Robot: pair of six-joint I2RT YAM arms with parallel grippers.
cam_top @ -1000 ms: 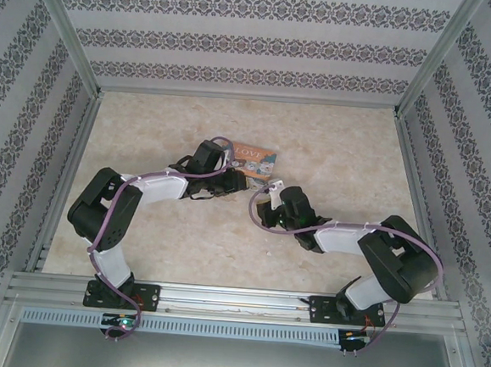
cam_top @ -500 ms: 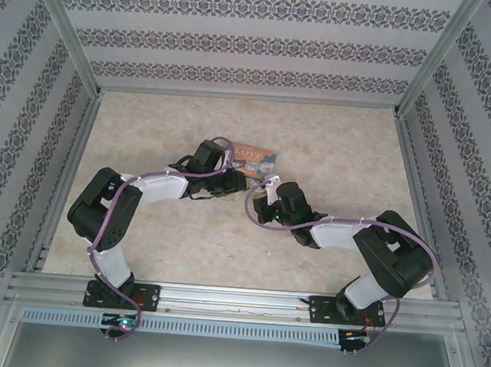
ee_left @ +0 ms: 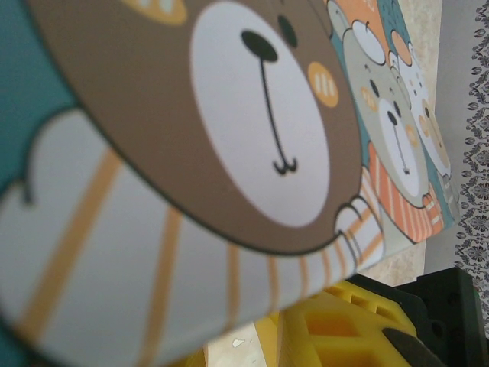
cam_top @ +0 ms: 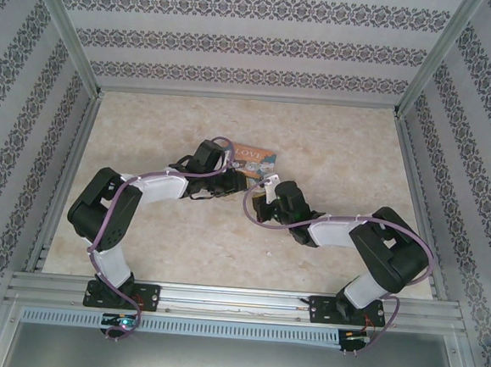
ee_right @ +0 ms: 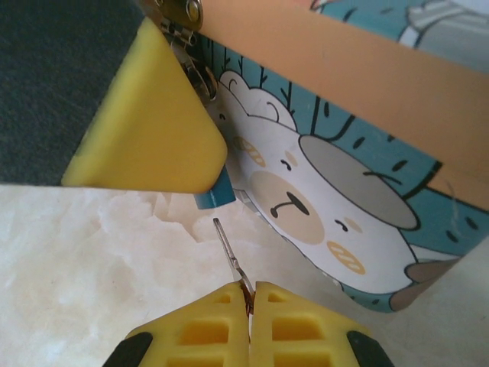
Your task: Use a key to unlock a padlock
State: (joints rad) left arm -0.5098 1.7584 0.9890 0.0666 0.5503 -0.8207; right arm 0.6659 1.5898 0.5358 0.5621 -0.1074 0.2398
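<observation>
The padlock (ee_right: 214, 196) shows as a small teal-blue corner under a yellow finger (ee_right: 153, 115) of my left gripper (cam_top: 238, 183), which is shut on it at the tin's latch. The LOVE tin (cam_top: 256, 157) with cartoon bears lies just beyond, and its printed side (ee_left: 229, 153) sits close over my left gripper (ee_left: 254, 344). My right gripper (ee_right: 250, 289) is shut on the key (ee_right: 228, 248), a thin silver blade. The blade tip points at the padlock's underside, a short gap below it. In the top view my right gripper (cam_top: 269, 188) is right next to the left one.
The tin's bear-printed wall (ee_right: 328, 191) stands immediately right of the key. Pale marble tabletop (cam_top: 333, 148) surrounds the tin, bounded by metal frame rails (cam_top: 236, 300) and patterned walls.
My right arm has shifted slightly left and forward, bringing the key closer to the padlock. The left arm and tin have not moved.
</observation>
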